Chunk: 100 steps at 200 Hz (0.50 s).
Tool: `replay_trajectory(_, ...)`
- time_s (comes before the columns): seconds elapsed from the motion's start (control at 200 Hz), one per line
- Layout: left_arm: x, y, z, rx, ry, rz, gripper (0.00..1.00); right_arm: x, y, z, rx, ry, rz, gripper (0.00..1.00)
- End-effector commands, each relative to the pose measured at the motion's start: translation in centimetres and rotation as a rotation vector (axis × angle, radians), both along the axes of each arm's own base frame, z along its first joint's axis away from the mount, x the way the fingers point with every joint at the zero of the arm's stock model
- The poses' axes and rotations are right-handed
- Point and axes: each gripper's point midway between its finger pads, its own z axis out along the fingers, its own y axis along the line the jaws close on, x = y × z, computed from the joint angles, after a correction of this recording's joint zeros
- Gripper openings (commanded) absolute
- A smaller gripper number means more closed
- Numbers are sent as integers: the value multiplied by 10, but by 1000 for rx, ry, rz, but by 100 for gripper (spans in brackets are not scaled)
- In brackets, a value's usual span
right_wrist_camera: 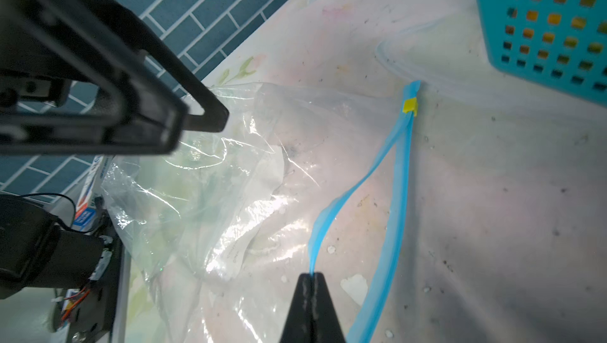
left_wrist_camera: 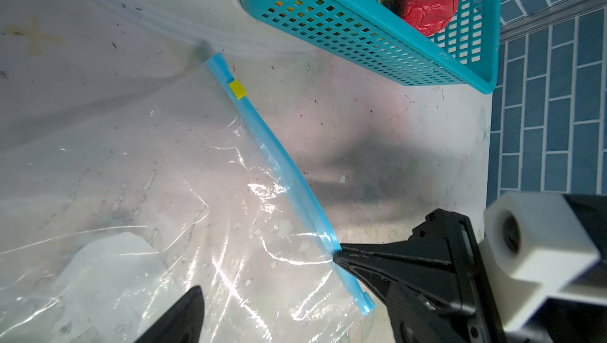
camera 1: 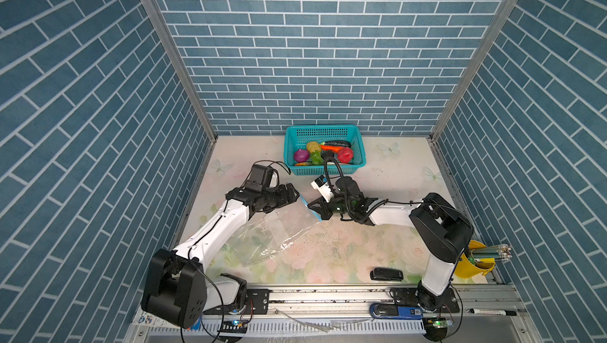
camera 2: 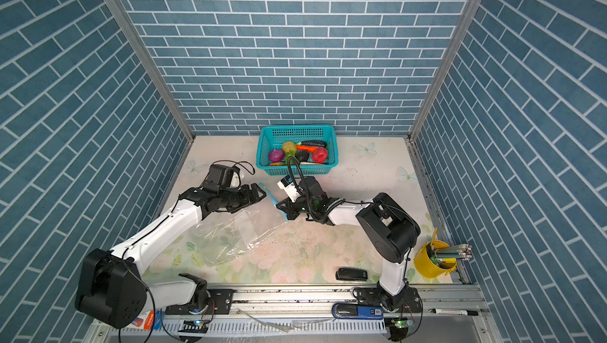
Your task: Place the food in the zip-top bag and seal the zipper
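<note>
Right hand (right_wrist_camera: 311,277): nearest the lens, at the bottom edge of the right wrist view; you have it pinched shut on one lip of the zipper (right_wrist_camera: 318,239).
Zipper: mouth parted, other lip lying on the desk (camera 1: 377,242); yellow slider (right_wrist_camera: 410,106) at the far end, near the basket (camera 1: 322,132).
Zip-top bag (camera 1: 262,236): crinkled, centre-left in both top views.
Left hand (camera 2: 261,193): fingers spread wide, over the bag's upper corner.
Food (camera 1: 323,154): inside the teal basket, above both hands in both top views.

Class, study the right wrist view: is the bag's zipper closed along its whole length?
No: the zipper shows two blue lips standing apart, one of them pinched by the right gripper.
</note>
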Motion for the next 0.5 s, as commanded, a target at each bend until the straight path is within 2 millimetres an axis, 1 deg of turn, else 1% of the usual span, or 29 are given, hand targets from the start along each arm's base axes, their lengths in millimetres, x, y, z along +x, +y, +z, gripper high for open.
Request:
replay_trajectory(0.0, -2, -6, -2, -7, 52, -14, 84, -1, 3, 11, -12, -248, 18, 0)
replay_trajectory(0.145, -1, -9, -9, 0, 104, -22, 79, -9, 5, 7, -49, -415, 41, 0)
replay_trajectory(0.26, 2, -12, -10, 9, 127, -40, 73, -11, 6, 3, -87, -488, 52, 0)
replay_trajectory(0.315, 3, -13, -11, 23, 138, -54, 72, -12, 7, 3, -102, -527, 54, 0)
replay_trajectory(0.42, 3, -10, -15, 76, 181, -82, 68, -14, 8, 4, -126, -605, 60, 0)
replay_trajectory(0.495, 4, -11, -17, 99, 206, -107, 67, -17, 9, 4, -139, -662, 68, 0)
